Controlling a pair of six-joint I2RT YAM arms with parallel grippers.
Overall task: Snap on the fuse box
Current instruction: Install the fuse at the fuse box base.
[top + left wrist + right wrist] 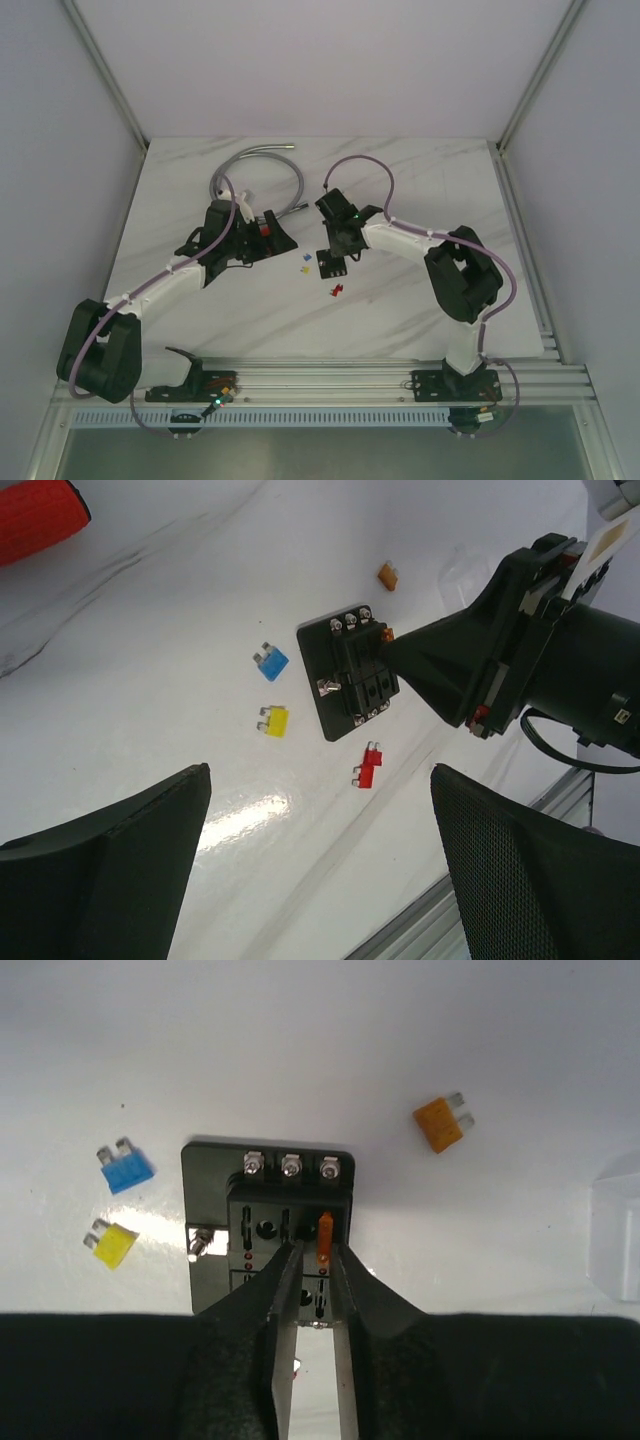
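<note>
One fuse box (345, 680) — six fuses (271, 661)

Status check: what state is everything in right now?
Fuse box: lying flat, uncovered.
Slotted orange fuse: standing in a box slot.
Blue fuse: loose.
Yellow fuse: loose.
Two red fuses: loose.
Loose orange fuse: loose.
Clear cover: off, lying apart.
Left gripper: open, empty.
Right gripper: jaws narrow around slotted fuse; grip unclear.

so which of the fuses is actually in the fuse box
The orange fuse standing in the fuse box, at the right gripper. The blue fuse, yellow fuse, two red fuses and second orange fuse lie loose on the table.
</note>
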